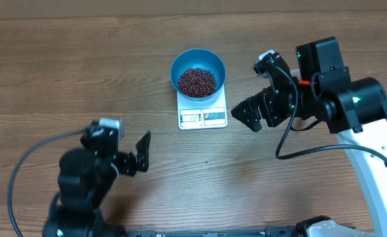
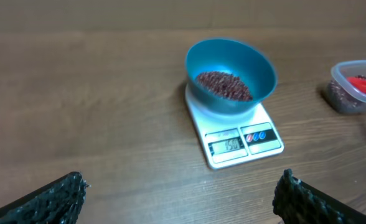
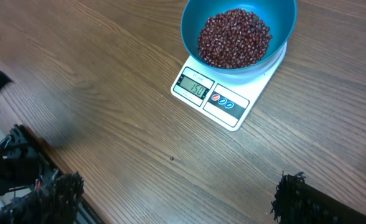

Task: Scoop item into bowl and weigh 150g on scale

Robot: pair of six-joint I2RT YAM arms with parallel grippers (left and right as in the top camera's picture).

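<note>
— Anything happening on the worktop (image 1: 62, 79)?
— Left claw (image 1: 144, 153) lower left, right claw (image 1: 245, 117) right of centre, both spread apart and empty. The bowl (image 1: 180, 66) sits on the scale (image 1: 203, 116), upper centre, beans (image 1: 197, 81) inside.
— Scooping looks finished; next is checking the display (image 3: 193, 88).

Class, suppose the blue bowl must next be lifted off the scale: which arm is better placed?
Probably the right: the right gripper, open and empty, hangs just beside the scale and bowl; the left gripper, also open, sits farther off.
</note>
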